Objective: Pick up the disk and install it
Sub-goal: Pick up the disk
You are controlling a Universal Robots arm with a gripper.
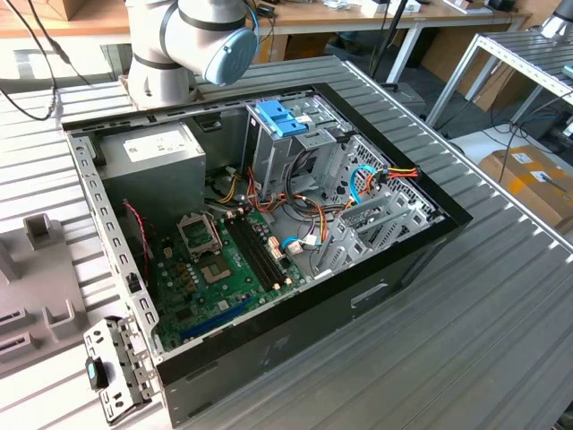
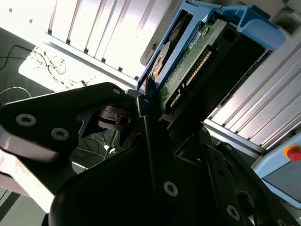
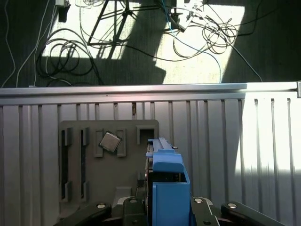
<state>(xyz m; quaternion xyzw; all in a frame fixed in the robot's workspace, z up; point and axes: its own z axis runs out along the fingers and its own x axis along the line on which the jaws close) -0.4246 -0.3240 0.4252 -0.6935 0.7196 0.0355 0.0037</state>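
Danger ahead: clamping disk by one end between closed jaws, holding it over counter near grey fixture; possibly slipping on blue rails, tilting, then jamming at drive cage.

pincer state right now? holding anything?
Pincer: closed, holding the flat dark hard disk with bright blue plastic rails.
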